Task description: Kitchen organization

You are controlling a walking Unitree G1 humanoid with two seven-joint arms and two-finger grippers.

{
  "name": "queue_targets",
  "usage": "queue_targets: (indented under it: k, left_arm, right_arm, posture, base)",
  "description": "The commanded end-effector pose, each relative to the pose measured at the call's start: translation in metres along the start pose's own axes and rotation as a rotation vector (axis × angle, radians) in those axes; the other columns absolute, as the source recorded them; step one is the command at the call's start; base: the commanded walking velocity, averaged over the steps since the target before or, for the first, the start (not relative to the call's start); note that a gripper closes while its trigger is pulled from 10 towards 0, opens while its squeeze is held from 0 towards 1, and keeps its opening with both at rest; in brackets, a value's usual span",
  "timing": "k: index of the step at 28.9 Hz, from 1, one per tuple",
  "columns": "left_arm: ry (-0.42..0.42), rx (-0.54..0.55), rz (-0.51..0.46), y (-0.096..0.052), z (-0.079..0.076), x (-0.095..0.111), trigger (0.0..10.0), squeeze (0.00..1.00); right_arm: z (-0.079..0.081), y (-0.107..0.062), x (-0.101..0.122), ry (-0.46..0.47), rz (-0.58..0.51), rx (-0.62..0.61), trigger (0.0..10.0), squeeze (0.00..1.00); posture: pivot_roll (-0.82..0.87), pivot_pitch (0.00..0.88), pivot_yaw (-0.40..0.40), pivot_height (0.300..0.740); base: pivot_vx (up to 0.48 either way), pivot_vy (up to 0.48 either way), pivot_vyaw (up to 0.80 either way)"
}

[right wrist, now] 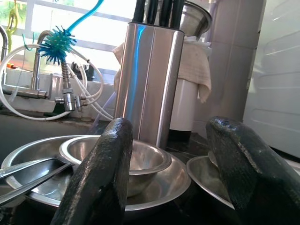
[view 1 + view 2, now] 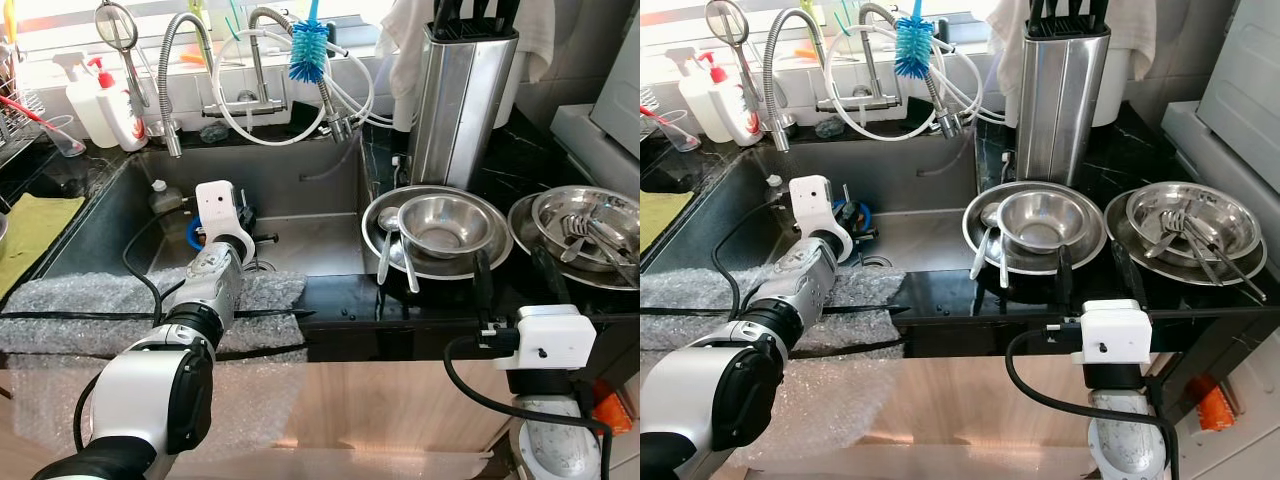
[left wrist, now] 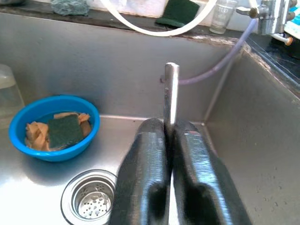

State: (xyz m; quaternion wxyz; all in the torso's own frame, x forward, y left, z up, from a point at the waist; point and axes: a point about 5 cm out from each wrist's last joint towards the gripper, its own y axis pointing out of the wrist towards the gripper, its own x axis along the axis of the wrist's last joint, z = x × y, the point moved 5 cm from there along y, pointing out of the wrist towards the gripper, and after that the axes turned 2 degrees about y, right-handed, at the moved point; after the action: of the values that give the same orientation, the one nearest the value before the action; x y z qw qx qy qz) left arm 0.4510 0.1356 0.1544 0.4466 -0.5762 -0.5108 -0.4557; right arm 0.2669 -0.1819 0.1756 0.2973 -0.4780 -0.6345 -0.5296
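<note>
The flat steel utensil handle (image 3: 171,96) pinched between the black fingers (image 3: 145,173) of the left end effector (image 3: 169,136) runs down between them, so its working end is hidden and its kind cannot be told. In the small blue plastic bowl (image 3: 54,129) in the steel sink (image 2: 300,180), a dark green scouring pad (image 3: 65,131) covers part of a crumpled tan cloth (image 3: 35,133). The black-handled knives (image 2: 470,15) in the tall steel knife block (image 2: 455,100) are cut off by the frame's top edge. The cutlery in the shallow steel dish (image 2: 590,225) on the black stone table (image 2: 530,160) is tangled; the pieces cannot be counted.
</note>
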Motion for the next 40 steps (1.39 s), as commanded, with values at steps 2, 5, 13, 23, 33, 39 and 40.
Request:
queue_targets:
  k: [2,5,13,23,33,39,40]
  left_arm:
    - [0.031,0.008,0.007,0.001,0.003,0.003,10.0,0.65]
    - [0.026,0.011,0.007,0.001,0.003,0.002,10.0,1.00]
    - [0.024,0.017,-0.016,0.002,0.003,0.008,10.0,0.00]
    - [-0.012,-0.006,-0.173,0.000,0.003,0.035,10.0,0.00]
    - [0.013,0.039,-0.350,-0.014,0.022,0.058,10.0,0.00]
    - [0.045,0.040,-0.348,-0.021,0.027,0.050,10.0,0.00]
    - [0.045,0.040,-0.346,-0.022,0.028,0.048,10.0,0.00]
  right_arm:
    - [0.002,0.002,0.002,0.000,-0.012,0.004,10.0,0.00]
    - [0.003,0.003,0.002,0.005,-0.010,0.008,10.0,0.00]
    - [0.007,0.004,0.003,0.006,-0.009,0.029,10.0,0.00]
    - [0.025,0.024,0.031,0.038,-0.083,0.116,10.0,0.00]
    - [0.062,0.043,0.068,0.252,-0.117,0.310,10.0,0.00]
    - [0.066,0.042,0.063,0.306,-0.063,0.335,10.0,0.00]
    - [0.063,0.043,0.059,0.292,-0.049,0.319,10.0,0.00]
  posture:
    - [-0.07,0.041,0.132,0.740]
    - [-0.07,0.040,0.130,0.740]
    - [-0.07,0.039,0.128,0.740]
    - [-0.07,0.041,0.127,0.740]
    - [-0.06,0.040,0.119,0.740]
    - [-0.06,0.039,0.115,0.740]
    - [-0.06,0.039,0.114,0.740]
  base:
    - [0.000,0.000,0.00]
    - [0.000,0.000,0.00]
    - [0.000,0.000,0.00]
    - [0.000,0.000,0.00]
    - [0.000,0.000,0.00]
    - [0.000,0.000,0.00]
    - [0.000,0.000,0.00]
